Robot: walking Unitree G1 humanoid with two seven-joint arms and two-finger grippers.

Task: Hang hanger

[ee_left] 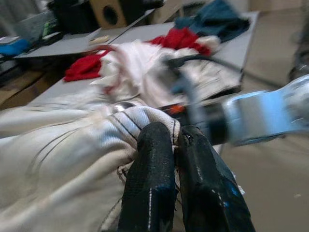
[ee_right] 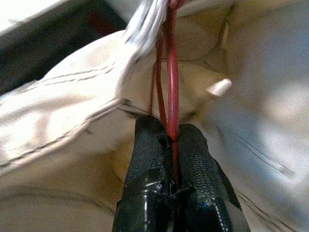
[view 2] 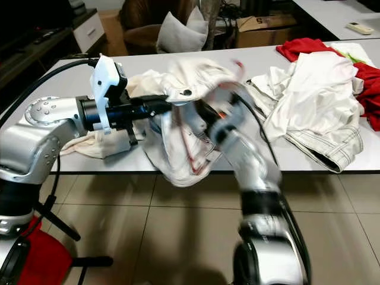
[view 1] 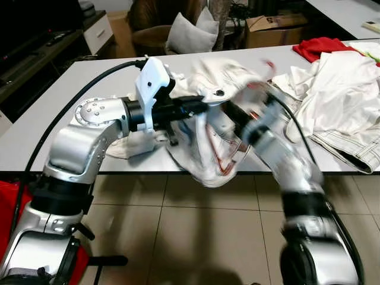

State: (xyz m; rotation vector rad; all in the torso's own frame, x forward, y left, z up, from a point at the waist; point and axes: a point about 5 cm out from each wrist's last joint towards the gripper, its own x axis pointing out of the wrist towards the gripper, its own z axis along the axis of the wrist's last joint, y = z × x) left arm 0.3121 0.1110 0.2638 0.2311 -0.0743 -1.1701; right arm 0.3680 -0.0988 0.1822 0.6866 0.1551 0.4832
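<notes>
ok, left gripper (ee_left: 175, 145) clamps cream cotton garment (ee_left: 58, 159); right gripper (ee_right: 170, 137), just beside, pinches thin red wire hanger (ee_right: 172, 72) over grey desk (view 1: 47, 124).

Hardly any writing can be read. A brown cardboard box (view 1: 276, 27) beyond the far edge of the counter (view 1: 71, 107) bears a dark mark that looks like a single letter "S"; the rest of its print is too small to make out. The garments show no legible label, brand or number.
</notes>
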